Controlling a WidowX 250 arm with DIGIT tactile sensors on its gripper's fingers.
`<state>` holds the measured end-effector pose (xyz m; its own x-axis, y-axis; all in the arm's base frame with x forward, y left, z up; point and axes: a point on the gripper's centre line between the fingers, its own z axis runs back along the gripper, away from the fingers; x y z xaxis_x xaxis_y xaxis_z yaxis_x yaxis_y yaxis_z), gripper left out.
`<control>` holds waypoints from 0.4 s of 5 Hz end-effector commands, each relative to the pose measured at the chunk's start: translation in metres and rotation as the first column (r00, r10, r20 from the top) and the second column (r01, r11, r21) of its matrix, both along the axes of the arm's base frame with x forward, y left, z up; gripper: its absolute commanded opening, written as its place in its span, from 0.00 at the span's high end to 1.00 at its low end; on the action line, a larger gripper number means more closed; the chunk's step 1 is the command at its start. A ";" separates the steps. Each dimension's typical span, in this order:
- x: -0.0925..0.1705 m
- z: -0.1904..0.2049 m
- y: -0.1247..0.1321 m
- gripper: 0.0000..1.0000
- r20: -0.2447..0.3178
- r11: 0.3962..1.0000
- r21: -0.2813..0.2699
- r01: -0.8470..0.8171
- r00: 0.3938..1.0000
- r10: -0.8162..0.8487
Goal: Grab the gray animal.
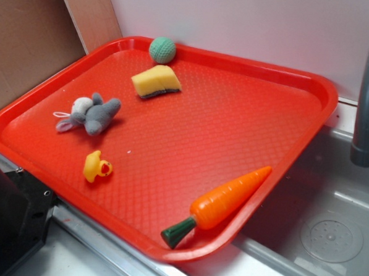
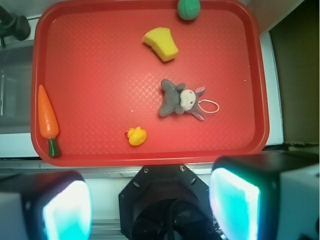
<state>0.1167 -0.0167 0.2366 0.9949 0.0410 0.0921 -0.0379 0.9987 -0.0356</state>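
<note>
The gray animal (image 1: 91, 114) (image 2: 181, 98) is a small plush with a white face, pale ears and a thin loop. It lies on the red tray (image 1: 232, 111) (image 2: 90, 75), toward its left side in the exterior view. My gripper (image 2: 150, 205) is high above, over the robot base, outside the tray's near edge. Its two fingers (image 2: 235, 200) stand wide apart with nothing between them. The gripper does not show in the exterior view.
On the tray also lie a yellow rubber duck (image 1: 96, 167) (image 2: 136, 135), a yellow sponge wedge (image 1: 156, 81) (image 2: 161, 44), a green ball (image 1: 162, 49) (image 2: 188, 8) and an orange carrot (image 1: 222, 202) (image 2: 48, 118). A sink with a faucet (image 1: 368, 116) is at the right. The black robot base (image 1: 15, 215) (image 2: 167, 200) stands beside the tray.
</note>
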 end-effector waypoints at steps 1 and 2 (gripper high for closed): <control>0.000 0.000 0.000 0.00 0.000 1.000 0.000 0.000 1.000 0.000; 0.005 -0.003 0.000 0.00 -0.001 1.000 0.006 -0.029 1.000 0.029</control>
